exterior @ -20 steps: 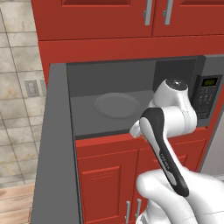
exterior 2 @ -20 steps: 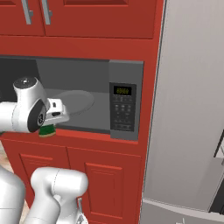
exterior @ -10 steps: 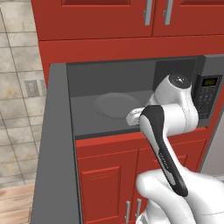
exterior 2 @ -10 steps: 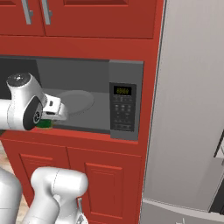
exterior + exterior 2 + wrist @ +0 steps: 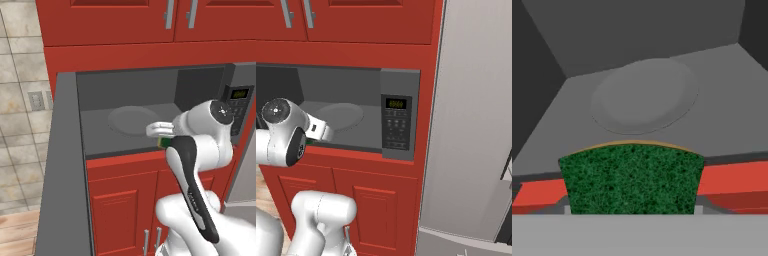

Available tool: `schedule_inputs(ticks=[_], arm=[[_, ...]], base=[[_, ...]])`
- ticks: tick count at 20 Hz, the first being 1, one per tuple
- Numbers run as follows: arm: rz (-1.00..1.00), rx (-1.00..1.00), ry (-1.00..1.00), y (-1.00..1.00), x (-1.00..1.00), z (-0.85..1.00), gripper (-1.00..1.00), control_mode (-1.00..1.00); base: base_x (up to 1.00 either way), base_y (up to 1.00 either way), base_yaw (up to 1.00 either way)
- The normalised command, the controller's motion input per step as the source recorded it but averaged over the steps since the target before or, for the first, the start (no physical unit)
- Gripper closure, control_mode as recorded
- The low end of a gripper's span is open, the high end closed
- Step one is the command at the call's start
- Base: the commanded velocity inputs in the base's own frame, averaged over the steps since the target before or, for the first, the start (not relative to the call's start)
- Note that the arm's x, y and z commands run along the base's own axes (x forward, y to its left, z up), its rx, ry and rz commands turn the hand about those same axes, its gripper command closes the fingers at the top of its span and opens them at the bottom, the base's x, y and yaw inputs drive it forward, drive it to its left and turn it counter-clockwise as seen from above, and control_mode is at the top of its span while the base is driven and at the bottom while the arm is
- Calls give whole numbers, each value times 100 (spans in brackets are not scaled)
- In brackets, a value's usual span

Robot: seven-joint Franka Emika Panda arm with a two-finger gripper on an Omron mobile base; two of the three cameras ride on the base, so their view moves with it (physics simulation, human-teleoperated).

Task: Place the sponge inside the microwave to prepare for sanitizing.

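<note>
Left base view: The gripper [image 5: 161, 131], clamped on the sponge [image 5: 163, 143], hung at the front lip of the open microwave [image 5: 150, 112], with only a sliver of green showing under the hand. The round turntable [image 5: 132, 120] lay farther in and to the left of the hand, a short way apart.

Right base view: The keypad panel [image 5: 396, 122] with its green display stood at the right of the cavity, well clear of the arm. The hand sat at the near left of the opening, and the turntable [image 5: 342, 114] lay just beyond it, to the right from this side.

Hand view: The sponge [image 5: 631, 177] filled the foreground, its green face up and its long axis running across the view, its far edge poking over the red cabinet front [image 5: 732, 179] at the threshold. The turntable [image 5: 644, 95] lay straight ahead, deeper in the cavity, untouched.

Judgement: The sponge was not yet inside; the coming move looked like a straight push inward toward the turntable before release.
</note>
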Motion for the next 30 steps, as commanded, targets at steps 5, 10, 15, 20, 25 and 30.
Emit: schedule_inputs(ticks=[5, 10, 15, 20, 25, 30], arm=[[-8, 3, -19, 3, 23, 19, 100, -100], [-7, 0, -7, 5, 32, 27, 100, -100], [-2, 0, -1, 1, 21, 15, 100, -100], [0, 0, -17, 1, 11, -10, 100, -100], [0, 0, -5, 4, 21, -1, 100, -100], [0, 0, 0, 15, 34, 0, 100, -100]], base=[[0, 0, 0], [0, 0, 0], [0, 0, 0], [0, 0, 0], [0, 0, 0], [0, 0, 0]])
